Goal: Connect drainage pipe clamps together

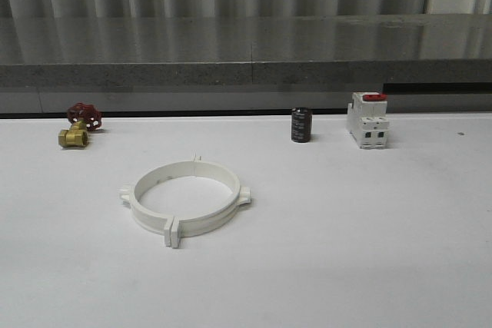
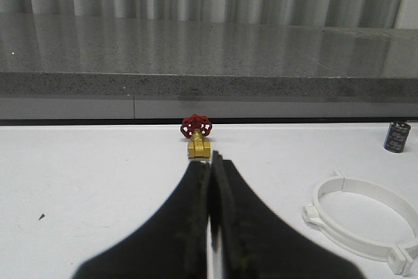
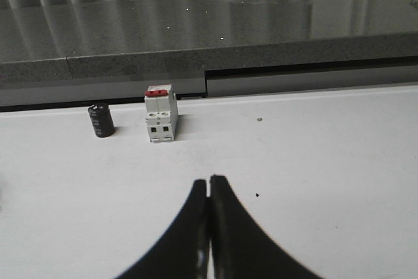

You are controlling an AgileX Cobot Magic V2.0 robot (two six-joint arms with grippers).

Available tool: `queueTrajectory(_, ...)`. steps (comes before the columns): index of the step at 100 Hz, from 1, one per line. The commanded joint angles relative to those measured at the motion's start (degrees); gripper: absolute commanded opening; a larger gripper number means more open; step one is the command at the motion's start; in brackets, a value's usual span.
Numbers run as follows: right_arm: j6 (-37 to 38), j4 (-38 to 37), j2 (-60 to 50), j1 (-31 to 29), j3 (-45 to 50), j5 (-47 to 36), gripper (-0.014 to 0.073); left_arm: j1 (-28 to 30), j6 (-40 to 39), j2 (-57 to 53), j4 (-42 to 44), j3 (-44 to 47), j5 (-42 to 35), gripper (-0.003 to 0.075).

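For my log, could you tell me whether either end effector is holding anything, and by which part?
Nothing is held: the left end effector and right end effector are shut on nothing, and the drainage pipe clamps lie untouched.

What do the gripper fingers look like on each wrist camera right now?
Both look alike. The left gripper has two black fingers with a matte finish, broad at the base and curving inward to narrow tips. The right gripper has the same black, tapering fingers. No cables or markings are visible on either.
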Motion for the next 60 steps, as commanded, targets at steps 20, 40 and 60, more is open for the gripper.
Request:
queueTrajectory(20,-0.1,-0.33,-1.06,-0.34,-0.95,-4.76,-0.0067,1.33,-0.61,-1.37,1.28,2.5,-4.87,-0.0021)
queueTrajectory(40,-0.1,-0.33,-1.06,-0.34,-0.95,-4.76,-0.0067,1.48,-0.61,-1.37,1.28,2.5,-4.87,-0.0021)
queueTrajectory(60,-0.1,-0.33,-1.06,-0.34,-0.95,-4.76,-0.0067,1.48,-0.61,-1.37,1.28,2.5,-4.87,-0.0021)
